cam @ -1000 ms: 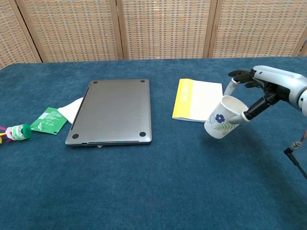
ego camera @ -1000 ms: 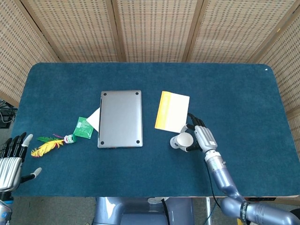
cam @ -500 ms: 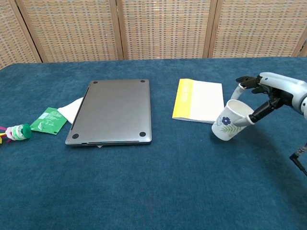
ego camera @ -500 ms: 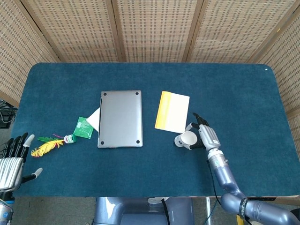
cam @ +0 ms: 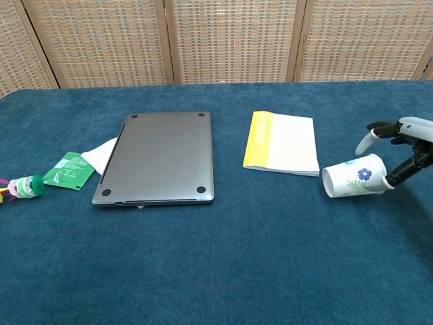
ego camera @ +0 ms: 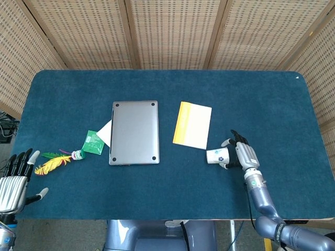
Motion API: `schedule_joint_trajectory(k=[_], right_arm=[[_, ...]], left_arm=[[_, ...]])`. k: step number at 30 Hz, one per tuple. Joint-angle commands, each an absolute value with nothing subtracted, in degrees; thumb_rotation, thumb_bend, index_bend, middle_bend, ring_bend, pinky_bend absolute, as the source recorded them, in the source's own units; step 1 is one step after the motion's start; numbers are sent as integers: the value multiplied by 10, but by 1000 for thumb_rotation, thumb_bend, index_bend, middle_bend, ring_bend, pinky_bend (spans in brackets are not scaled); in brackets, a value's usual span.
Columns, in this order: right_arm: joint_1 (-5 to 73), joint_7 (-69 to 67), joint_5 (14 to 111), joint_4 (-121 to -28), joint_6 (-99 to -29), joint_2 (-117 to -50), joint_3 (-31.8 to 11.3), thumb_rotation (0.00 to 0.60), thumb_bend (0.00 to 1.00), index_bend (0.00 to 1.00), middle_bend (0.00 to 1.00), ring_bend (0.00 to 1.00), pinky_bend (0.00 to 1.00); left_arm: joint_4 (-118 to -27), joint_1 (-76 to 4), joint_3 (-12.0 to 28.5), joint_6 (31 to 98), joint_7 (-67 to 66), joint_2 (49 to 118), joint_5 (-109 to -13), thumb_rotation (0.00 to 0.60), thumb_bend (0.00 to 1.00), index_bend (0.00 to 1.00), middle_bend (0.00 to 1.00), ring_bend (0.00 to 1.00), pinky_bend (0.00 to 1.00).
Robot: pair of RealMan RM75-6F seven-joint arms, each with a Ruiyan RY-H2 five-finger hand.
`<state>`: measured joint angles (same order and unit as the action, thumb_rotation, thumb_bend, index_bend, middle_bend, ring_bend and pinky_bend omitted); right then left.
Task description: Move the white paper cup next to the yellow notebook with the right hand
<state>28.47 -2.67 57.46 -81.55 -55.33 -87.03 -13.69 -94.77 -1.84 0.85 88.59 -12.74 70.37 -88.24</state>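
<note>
right hand point(cam: 406, 145) low, open beside tipped paper cup point(cam: 354, 179)

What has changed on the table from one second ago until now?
The right hand drew back to the right with the white paper cup, which tipped over and now lies on its side right of the yellow notebook. The laptop, notebook and left hand stayed put.

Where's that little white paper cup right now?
The white paper cup lies on its side on the blue table, just off the yellow notebook's near right corner, with the right hand at its rim.
</note>
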Motion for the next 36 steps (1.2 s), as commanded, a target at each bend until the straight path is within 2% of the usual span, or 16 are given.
schedule_joint_trajectory(k=[1, 8, 15, 23, 36], right_arm=[[281, -19, 587, -815, -567, -869, -132, 600, 226, 292, 0, 0, 0], [280, 33, 614, -822, -605, -884, -117, 600, 226, 266, 0, 0, 0], [286, 130, 615, -817, -644, -927, -105, 600, 226, 265, 0, 0, 0], [296, 218, 624, -788, -699, -983, -112, 600, 226, 336, 0, 0, 0], [299, 265, 620, -749, -703, -1020, -111, 600, 226, 414, 0, 0, 0]], left_arm=[[-948, -19, 8, 885, -128, 704, -882, 600, 151, 0, 0, 0, 0], [-949, -18, 8, 888, -123, 701, -884, 600, 152, 0, 0, 0, 0], [-951, -16, 8, 891, -113, 697, -884, 600, 153, 0, 0, 0, 0], [-951, -17, 9, 886, -108, 695, -881, 600, 152, 0, 0, 0, 0], [-952, -18, 9, 885, -105, 693, -880, 600, 152, 0, 0, 0, 0]])
